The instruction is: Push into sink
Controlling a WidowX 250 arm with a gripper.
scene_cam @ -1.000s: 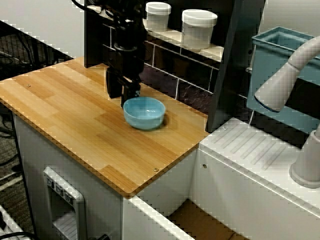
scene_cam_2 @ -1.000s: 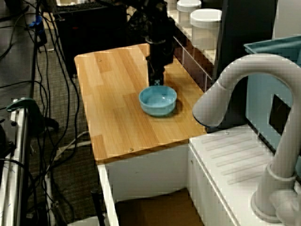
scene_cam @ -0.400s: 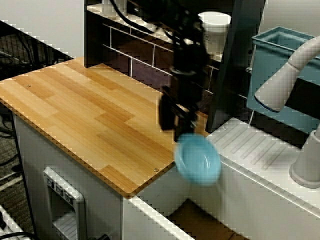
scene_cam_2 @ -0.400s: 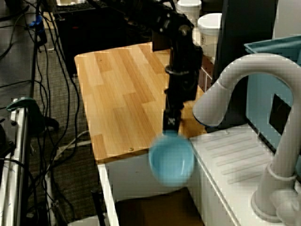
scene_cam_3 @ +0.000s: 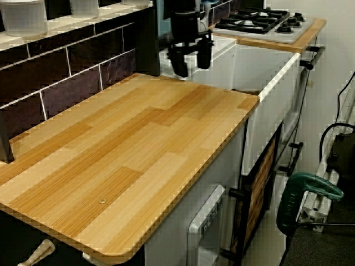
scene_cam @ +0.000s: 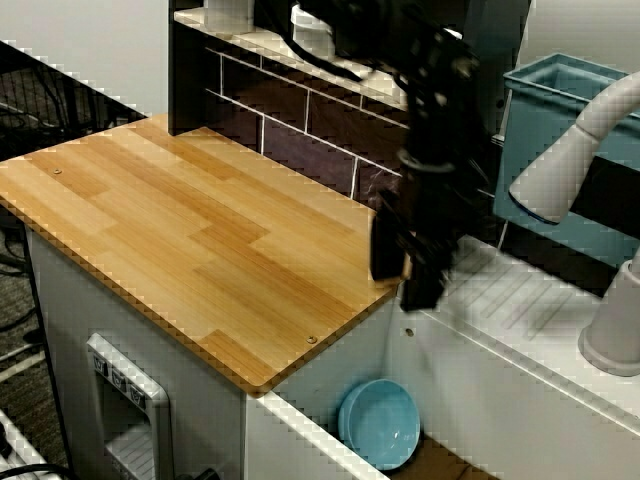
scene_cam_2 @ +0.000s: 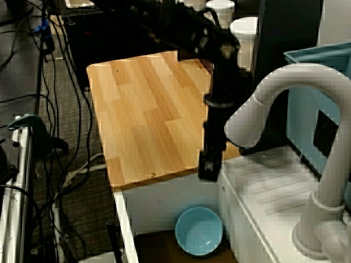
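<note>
Side view: blue bowl (scene_cam: 380, 424) lies in the sink (scene_cam: 330, 385); claw (scene_cam: 405, 262), open and empty, hangs over the worktop (scene_cam: 180, 235) right edge.

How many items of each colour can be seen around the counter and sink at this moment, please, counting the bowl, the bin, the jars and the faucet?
Light blue: 1, the bowl lying in the sink.
Teal: 1, the bin.
White: 3, the jars on the shelf.
Grey: 1, the faucet.
Total: 6.
</note>
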